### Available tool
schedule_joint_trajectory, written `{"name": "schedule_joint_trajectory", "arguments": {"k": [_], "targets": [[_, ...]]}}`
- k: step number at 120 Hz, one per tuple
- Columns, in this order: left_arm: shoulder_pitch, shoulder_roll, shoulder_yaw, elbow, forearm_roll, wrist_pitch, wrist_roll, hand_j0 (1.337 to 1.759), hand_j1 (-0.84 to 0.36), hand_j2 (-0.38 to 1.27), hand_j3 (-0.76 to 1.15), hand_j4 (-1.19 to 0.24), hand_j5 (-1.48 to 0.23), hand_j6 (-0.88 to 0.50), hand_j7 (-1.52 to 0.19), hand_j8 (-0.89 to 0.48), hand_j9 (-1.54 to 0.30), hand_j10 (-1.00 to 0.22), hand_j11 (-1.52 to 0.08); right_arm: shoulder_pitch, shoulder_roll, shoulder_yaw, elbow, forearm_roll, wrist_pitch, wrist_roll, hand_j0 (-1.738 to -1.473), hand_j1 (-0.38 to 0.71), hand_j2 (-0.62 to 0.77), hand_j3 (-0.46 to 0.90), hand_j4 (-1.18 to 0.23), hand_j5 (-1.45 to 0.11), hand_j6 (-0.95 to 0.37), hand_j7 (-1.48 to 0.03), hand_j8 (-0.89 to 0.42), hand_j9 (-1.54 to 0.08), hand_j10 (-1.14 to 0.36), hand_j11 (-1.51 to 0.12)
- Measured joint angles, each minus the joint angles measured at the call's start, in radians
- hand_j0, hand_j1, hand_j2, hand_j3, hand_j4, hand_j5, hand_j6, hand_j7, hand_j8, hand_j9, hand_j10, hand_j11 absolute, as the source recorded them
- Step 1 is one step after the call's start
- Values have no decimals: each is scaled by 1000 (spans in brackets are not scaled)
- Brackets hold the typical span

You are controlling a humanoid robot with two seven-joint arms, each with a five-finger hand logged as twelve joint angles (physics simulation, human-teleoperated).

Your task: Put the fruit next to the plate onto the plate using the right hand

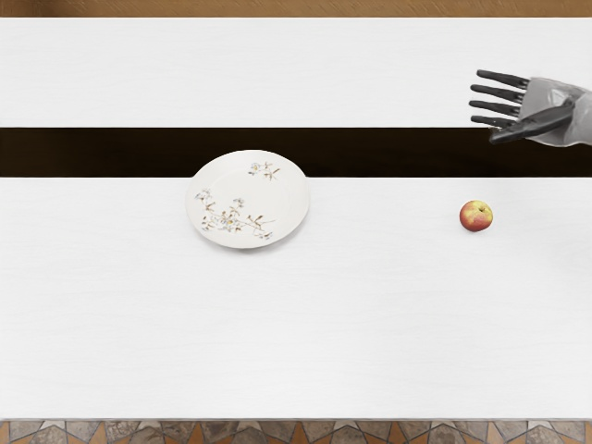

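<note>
A small red and yellow apple [476,215] lies on the white table, well to the right of the plate. The white plate [287,190], painted with fine flower sprigs, sits left of centre and holds nothing. My right hand [504,104] comes in from the right edge, high up and behind the apple. Its dark fingers [495,92] are spread and point left, holding nothing. A short distance separates the hand from the apple. The left arm does not show.
A dark gap [111,151] runs across the picture between the far white tabletop and the near one. The near table's front edge [296,418] lies close to the bottom, with patterned floor tiles below it.
</note>
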Motion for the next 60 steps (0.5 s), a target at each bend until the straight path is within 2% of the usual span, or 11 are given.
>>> {"name": "schedule_joint_trajectory", "arguments": {"k": [26, 35, 41, 51, 60], "targets": [[0, 0, 0, 0, 0, 0, 0, 1658, 73, 46, 0, -230, -299, -230, -299, -230, -299, -230, -299, 6, -20, 6, 38, -13, 0, -54, -1658, -308, -6, 0, -33, -45, -32, -45, -32, -45, -33, -45], [0, 0, 0, 0, 0, 0, 0, 1658, 73, 46, 0, -230, -299, -230, -299, -230, -299, -230, -299, 1, -50, 69, 98, -73, 0, -112, -1658, -305, -7, 0, -35, -48, -34, -48, -35, -48, -35, -48], [0, 0, 0, 0, 0, 0, 0, 1658, 73, 46, 0, -230, -299, -230, -299, -230, -299, -230, -299, -38, -78, 154, 177, -167, 0, -135, -1658, -304, -7, 0, -36, -49, -35, -49, -36, -49, -36, -49], [0, 0, 0, 0, 0, 0, 0, 1658, 73, 46, 0, -230, -299, -230, -299, -230, -299, -230, -299, -130, -129, 304, 396, -386, 0, -158, -1658, -303, -7, 0, -38, -50, -37, -50, -37, -50, -38, -50], [0, 0, 0, 0, 0, 0, 0, 1658, 73, 46, 0, -230, -299, -230, -299, -230, -299, -230, -299, -180, -175, 369, 548, -555, 0, -169, -1658, -303, -7, 0, -39, -51, -38, -51, -39, -51, -39, -51]]}}
